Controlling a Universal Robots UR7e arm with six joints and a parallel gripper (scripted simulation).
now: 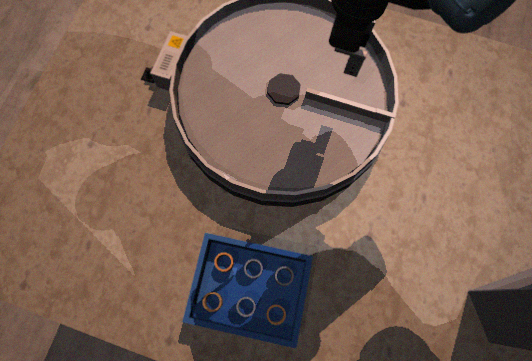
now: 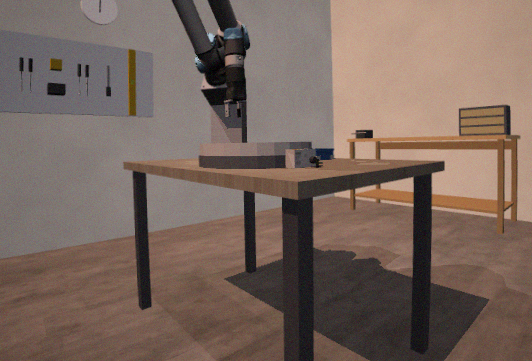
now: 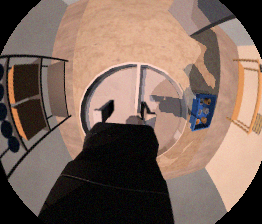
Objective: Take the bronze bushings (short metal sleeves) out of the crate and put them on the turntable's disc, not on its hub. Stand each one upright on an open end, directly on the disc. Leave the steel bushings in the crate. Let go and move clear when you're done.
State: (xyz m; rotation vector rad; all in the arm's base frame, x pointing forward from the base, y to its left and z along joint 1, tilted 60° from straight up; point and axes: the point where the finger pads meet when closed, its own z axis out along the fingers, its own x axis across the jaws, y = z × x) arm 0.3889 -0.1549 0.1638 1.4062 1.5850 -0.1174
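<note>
Bronze bushings (image 1: 223,253) wait upright in the crate (image 1: 192,322) (image 3: 193,129) (image 2: 325,154), near one tabletop (image 1: 450,135) (image 2: 285,177) (image 3: 116,37) edge, probably untransferred; the hand (image 1: 354,66) (image 2: 233,110) (image 3: 127,106) hangs wide and empty above the turntable (image 1: 240,50) (image 2: 240,150) (image 3: 123,82).

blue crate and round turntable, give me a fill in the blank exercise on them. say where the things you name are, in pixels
The blue rectangular crate (image 1: 192,285) (image 3: 194,118) holds ____ bushings in all. Of these, ____ are orange-toned bronze rings. The grey turntable disc (image 1: 240,50) carries ____ bushings. The black two-finger tool (image 1: 353,64) (image 2: 233,109) (image 3: 127,106) is ____, not shut.

Missing words: six; three; no; open
</note>
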